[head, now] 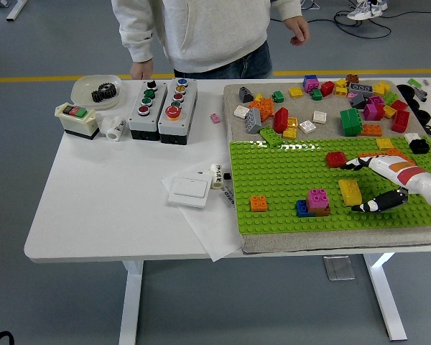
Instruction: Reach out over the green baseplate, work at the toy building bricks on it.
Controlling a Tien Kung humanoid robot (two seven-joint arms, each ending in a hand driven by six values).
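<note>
- The green baseplate (pixel 287 180) lies on the right half of the white table (pixel 108 201), on a grey mat (pixel 302 241), its near edge close to the table's near edge.
- On it I see a yellow brick (pixel 350 191), a red brick (pixel 336 159), a small orange brick (pixel 258 203) and a pink-and-blue stack (pixel 314 202) — all apart from one another.
- My right hand (pixel 379 183) comes in from the right edge over the plate, fingers spread and holding nothing; one fingertip sits beside the red brick, another just at the near end of the yellow one.
- Loose bricks (pixel 330 108) are heaped on the mat beyond the plate.
- Left of the plate: a white switch (pixel 189 191) on paper, two button boxes (pixel 162 109), a bowl with a gear (pixel 97 90).
- A person (pixel 201 36) stands at the far side — one hand (pixel 299 30) hanging free.
</note>
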